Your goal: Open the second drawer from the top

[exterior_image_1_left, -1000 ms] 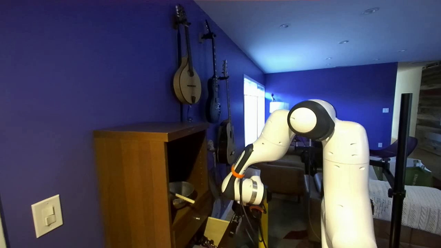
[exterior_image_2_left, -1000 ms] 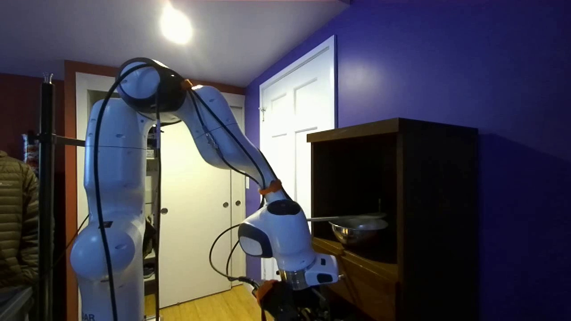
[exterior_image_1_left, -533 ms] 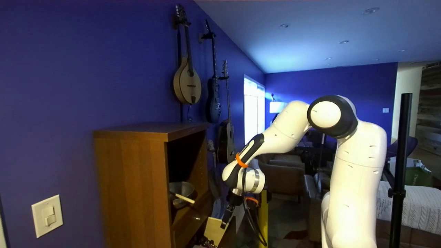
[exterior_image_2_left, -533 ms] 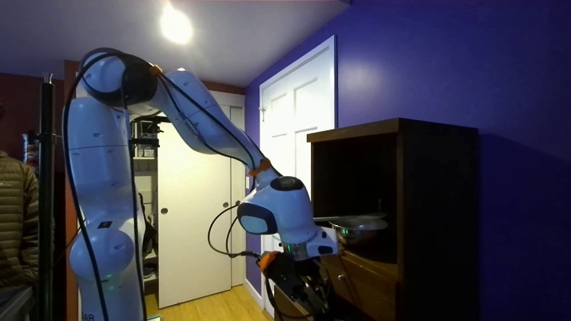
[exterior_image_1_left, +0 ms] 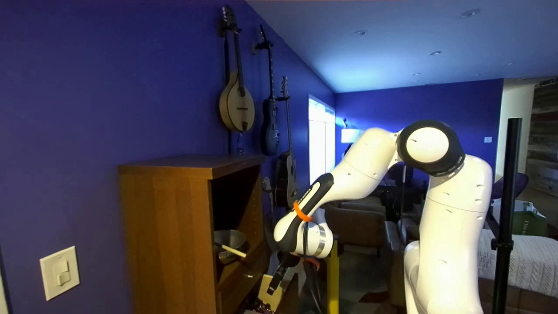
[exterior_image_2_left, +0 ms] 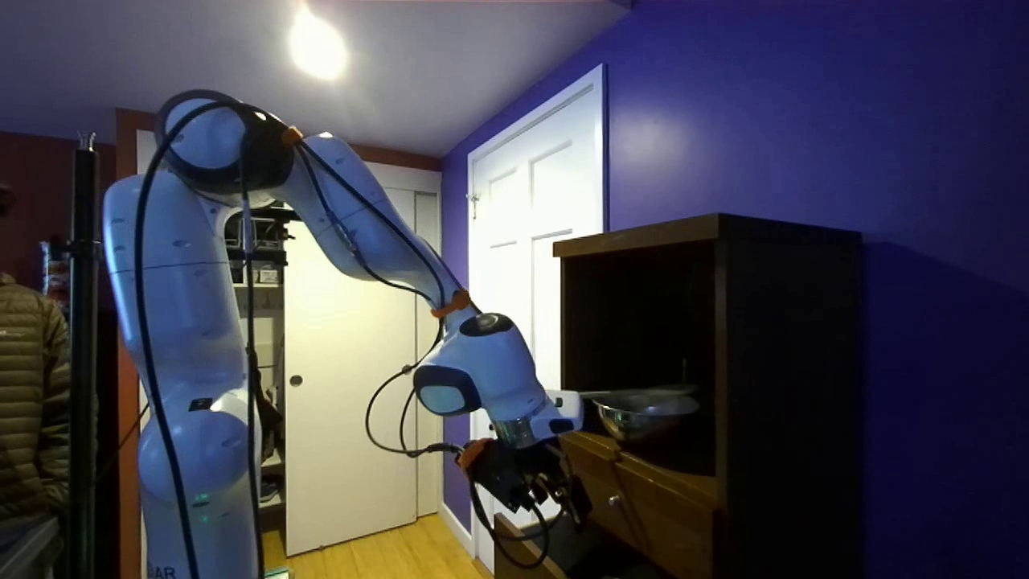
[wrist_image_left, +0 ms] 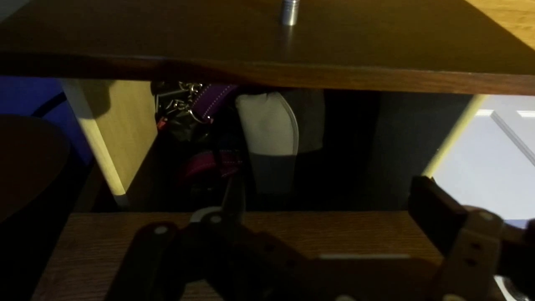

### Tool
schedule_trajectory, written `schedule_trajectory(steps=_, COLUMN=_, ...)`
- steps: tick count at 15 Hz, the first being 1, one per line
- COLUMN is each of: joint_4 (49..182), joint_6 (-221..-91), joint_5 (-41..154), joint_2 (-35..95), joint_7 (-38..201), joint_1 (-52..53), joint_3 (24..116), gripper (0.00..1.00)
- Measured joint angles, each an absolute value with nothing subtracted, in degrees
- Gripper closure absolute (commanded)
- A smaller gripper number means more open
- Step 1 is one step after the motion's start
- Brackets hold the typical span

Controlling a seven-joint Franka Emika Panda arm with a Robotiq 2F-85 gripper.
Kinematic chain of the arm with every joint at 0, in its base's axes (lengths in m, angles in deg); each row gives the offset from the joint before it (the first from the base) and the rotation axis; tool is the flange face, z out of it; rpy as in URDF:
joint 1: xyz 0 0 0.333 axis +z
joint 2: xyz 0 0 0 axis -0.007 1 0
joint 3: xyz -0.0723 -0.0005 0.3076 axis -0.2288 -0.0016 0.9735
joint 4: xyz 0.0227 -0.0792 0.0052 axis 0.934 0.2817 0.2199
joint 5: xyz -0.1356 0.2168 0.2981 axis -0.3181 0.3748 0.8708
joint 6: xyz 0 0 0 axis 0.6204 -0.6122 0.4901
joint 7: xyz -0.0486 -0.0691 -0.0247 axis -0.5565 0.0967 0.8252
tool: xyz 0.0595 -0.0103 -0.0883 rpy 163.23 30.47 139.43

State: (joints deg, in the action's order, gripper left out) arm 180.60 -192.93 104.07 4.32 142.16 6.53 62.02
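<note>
The second drawer stands pulled out in the wrist view, with light tan sides and a dark brown front panel bearing a metal knob. Its front also shows in an exterior view, and its tan side shows in an exterior view. My gripper is open and empty, its fingers wide apart, over the drawer's opening on the cabinet side. The gripper is in front of the closed top drawer, whose knob is beside it. I cannot tell whether the gripper touches anything.
The brown cabinet has an open compartment above the drawers, holding a metal bowl with a handled utensil. Straps and a pale pouch lie in the open drawer. A yellow post stands behind the arm in an exterior view.
My gripper has risen from low at the drawer, then shifted a little, with the arm drawn back from its earlier pose. The drawer looks the same where it shows.
</note>
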Motion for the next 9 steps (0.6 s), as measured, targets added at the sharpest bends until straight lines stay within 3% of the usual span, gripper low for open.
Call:
schedule_trajectory(steps=4, joint_4=180.35, joint_6=-202.48, joint_5=111.65, joint_2=9.79, joint_7=140.42, joint_1=11.59, joint_3=64.37, gripper=0.00)
schedule_trajectory(steps=9, joint_4=176.07, joint_6=-198.89, joint_5=113.02, joint_2=16.37, joint_7=140.24, joint_1=13.23, joint_3=64.89, gripper=0.00)
